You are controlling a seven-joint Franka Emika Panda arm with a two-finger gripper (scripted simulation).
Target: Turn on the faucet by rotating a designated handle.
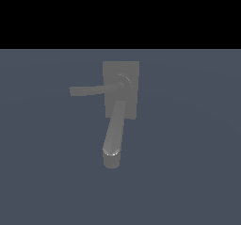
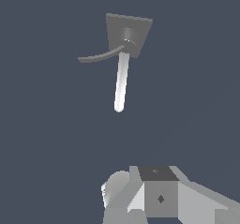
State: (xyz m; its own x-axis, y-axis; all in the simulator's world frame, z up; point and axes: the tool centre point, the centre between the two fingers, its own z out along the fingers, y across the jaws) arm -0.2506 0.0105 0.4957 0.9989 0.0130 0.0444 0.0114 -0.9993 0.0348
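The thin grey bar handle (image 1: 92, 90) lay crosswise to the faucet's thick rounded spout (image 1: 114, 133), well apart from the claw, whose state I could not tell.

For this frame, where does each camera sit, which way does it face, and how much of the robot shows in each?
Exterior view: off the arm, looking down at an angle on the faucet, handle pointing to the exterior view's left; no robot in frame.
Wrist view: on the wrist, well away from the faucet, facing it; only part of the gripper body shows, fingers not visible.
Shared: both show base plate, spout and handle, untouched.
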